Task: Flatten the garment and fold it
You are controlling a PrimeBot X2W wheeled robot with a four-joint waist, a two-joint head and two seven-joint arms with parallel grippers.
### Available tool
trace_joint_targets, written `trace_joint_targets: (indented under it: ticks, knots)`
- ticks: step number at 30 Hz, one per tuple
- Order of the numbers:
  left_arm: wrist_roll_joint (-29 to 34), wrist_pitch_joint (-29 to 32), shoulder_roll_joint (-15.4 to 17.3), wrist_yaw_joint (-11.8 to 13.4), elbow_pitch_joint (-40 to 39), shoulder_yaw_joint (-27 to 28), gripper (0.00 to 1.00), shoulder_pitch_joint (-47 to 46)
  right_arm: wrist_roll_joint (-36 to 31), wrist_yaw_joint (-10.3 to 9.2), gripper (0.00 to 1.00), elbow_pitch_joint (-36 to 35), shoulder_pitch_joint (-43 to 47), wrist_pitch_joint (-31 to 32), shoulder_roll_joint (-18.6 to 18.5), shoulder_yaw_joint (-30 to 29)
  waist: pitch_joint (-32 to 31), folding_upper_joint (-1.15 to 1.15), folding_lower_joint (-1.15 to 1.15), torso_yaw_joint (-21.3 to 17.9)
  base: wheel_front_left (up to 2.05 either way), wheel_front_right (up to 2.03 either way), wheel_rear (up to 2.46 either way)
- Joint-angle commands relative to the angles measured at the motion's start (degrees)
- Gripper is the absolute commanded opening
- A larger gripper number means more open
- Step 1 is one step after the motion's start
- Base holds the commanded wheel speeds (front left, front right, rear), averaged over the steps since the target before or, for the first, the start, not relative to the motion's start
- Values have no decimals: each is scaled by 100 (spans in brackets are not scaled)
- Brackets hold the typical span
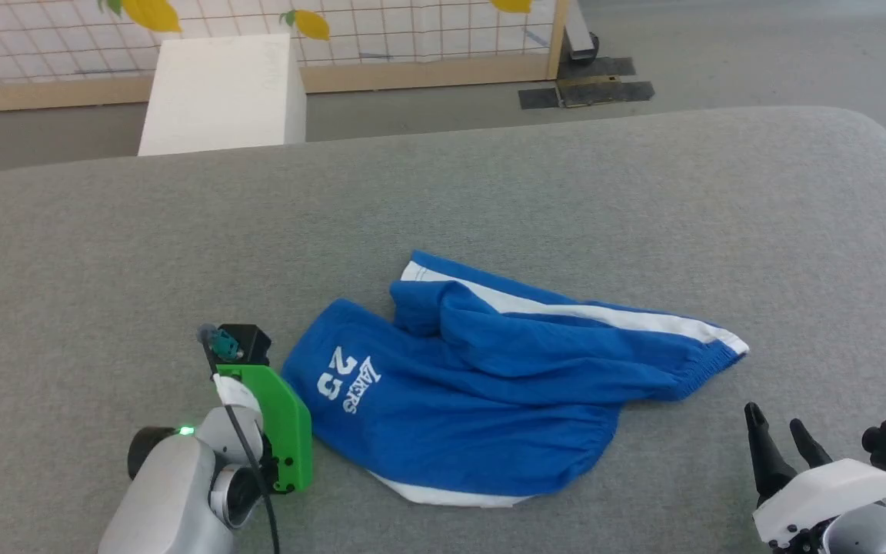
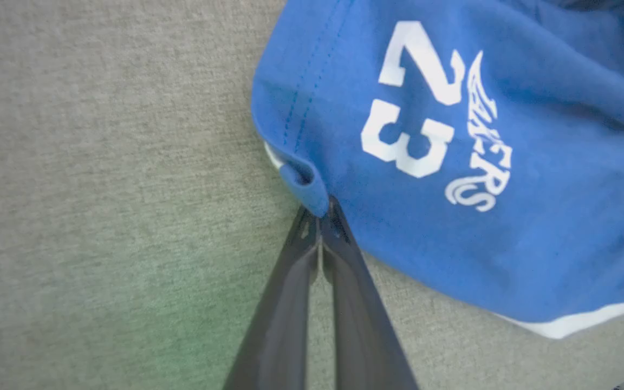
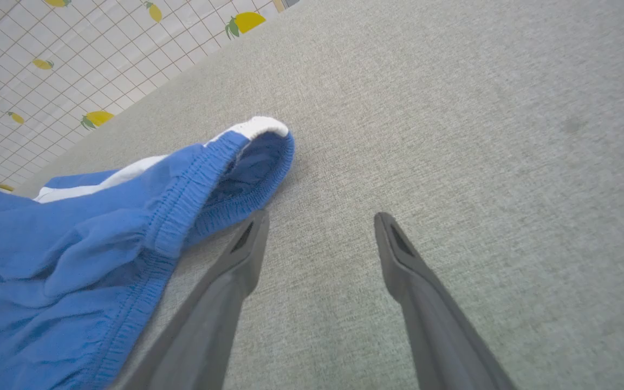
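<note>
We face a broad grey woven surface (image 1: 566, 177); beyond it stand a lemon-print grid wall (image 1: 412, 31) and a white block (image 1: 220, 92). The garment (image 1: 489, 385) lies crumpled mid-surface. Our left gripper (image 2: 320, 214) pinches its hem corner (image 2: 304, 181); our right gripper (image 3: 323, 219) gapes wide beside the waistband (image 3: 182, 200).

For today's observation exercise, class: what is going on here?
A two-armed robot is working on royal-blue jersey shorts with white side stripes, lying crumpled on a grey fabric surface. Its left gripper is shut on a hem corner beside the white 23 print. The right gripper hangs open near the elastic waistband, holding nothing. Nothing is flattened or folded yet.
</note>
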Motion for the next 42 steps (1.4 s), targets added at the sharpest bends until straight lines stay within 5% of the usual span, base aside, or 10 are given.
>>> trace_joint_targets:
  ticks: [1,10,18,26,27,28,29,35,42]
  knots:
    - [-133,28,-71,-53,51,-75,0,58,34,-9,100,40,-53,-50,-3,6,-47,0,0,129,0,0,0]
    - [-760,90,449,-124,-1273,29,0,741,88,-9,100,298,-130,-139,-3,196,-204,0,0,405,0,0,0]
    - [-1536,1581,887,190,-2973,33,0,2708,94,-9,100,461,-114,-202,-3,238,-200,0,0,597,0,0,0]
    - [-2576,2388,622,422,-3788,-81,0,3780,63,-9,100,585,-183,-239,-3,289,-195,0,0,695,0,0,0]
    - [-2629,2245,545,430,-3873,12,0,3783,57,-9,100,599,-186,-240,-3,289,-204,0,0,706,0,0,0]
    - [-2632,2154,517,430,-3915,68,42,3763,56,-9,100,609,-188,-241,-3,294,-212,0,0,710,0,0,0]
    - [-2597,1986,494,409,-3974,164,100,3692,55,-9,100,621,-191,-242,-3,304,-223,0,0,710,0,0,0]
    - [-1989,68,269,167,-4026,993,100,2862,70,-9,100,679,-205,-244,-3,390,-282,0,0,642,0,0,0]
    - [-245,-3317,196,-7,-3348,1357,100,2082,-95,-9,100,449,-175,-8,-3,453,-266,0,0,502,0,0,0]
